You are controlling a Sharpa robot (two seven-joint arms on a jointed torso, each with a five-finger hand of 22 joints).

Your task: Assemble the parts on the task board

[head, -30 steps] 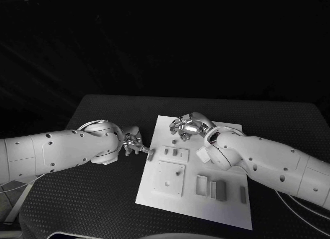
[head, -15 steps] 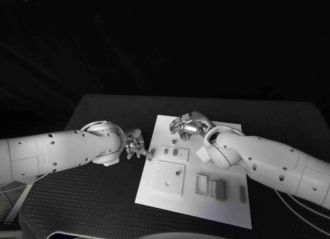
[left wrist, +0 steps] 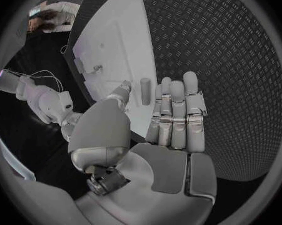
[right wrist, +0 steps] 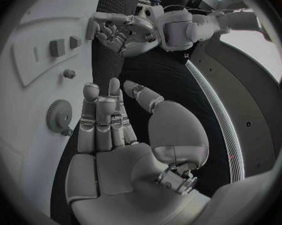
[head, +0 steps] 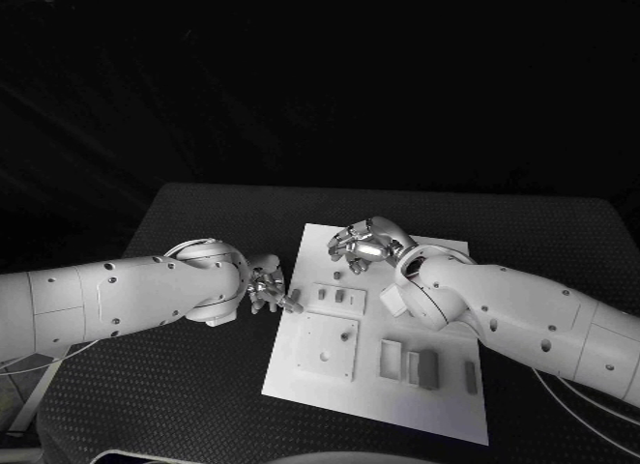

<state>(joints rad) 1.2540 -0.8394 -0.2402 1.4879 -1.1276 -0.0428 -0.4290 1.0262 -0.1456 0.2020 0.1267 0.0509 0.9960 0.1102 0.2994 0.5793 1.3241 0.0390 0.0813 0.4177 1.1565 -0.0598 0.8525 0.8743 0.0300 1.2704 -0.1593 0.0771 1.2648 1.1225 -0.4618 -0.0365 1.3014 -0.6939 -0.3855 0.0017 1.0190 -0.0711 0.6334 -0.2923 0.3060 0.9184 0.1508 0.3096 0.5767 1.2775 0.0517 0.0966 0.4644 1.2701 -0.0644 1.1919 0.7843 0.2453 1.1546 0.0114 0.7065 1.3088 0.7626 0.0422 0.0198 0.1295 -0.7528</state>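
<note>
The left silver hand (head: pixel 269 289) sits at the left edge of the flat white rectangular task board (head: pixel 446 406), its fingers drawn close together. In the left wrist view the fingers (left wrist: pixel 177 110) stand straight and side by side, the thumb (left wrist: pixel 119 92) angled toward them, and a small grey cylindrical peg (left wrist: pixel 145 91) shows just beside the fingertips over the board's edge (left wrist: pixel 110 40); whether the hand actually grips the peg I cannot tell.

The right silver hand (head: pixel 363 244) hovers over the far part of the board with fingers loosely curled in the head view. Its own wrist view shows the fingers (right wrist: pixel 100 117) extended together and the thumb (right wrist: pixel 143 96) set apart, with nothing in the palm.

The board is smooth and matte, lying on a black table (head: pixel 194 387) with a fine diamond-tread texture. It carries raised square and rectangular plates and slotted blocks (head: pixel 421 367). The right wrist view shows a small toothed grey gear (right wrist: pixel 60 116) beside that hand's fingers, a round stud (right wrist: pixel 69 73), and two small grey square pieces (right wrist: pixel 57 47) on a raised panel. The left hand (right wrist: pixel 116 30) also appears there across the board.
</note>
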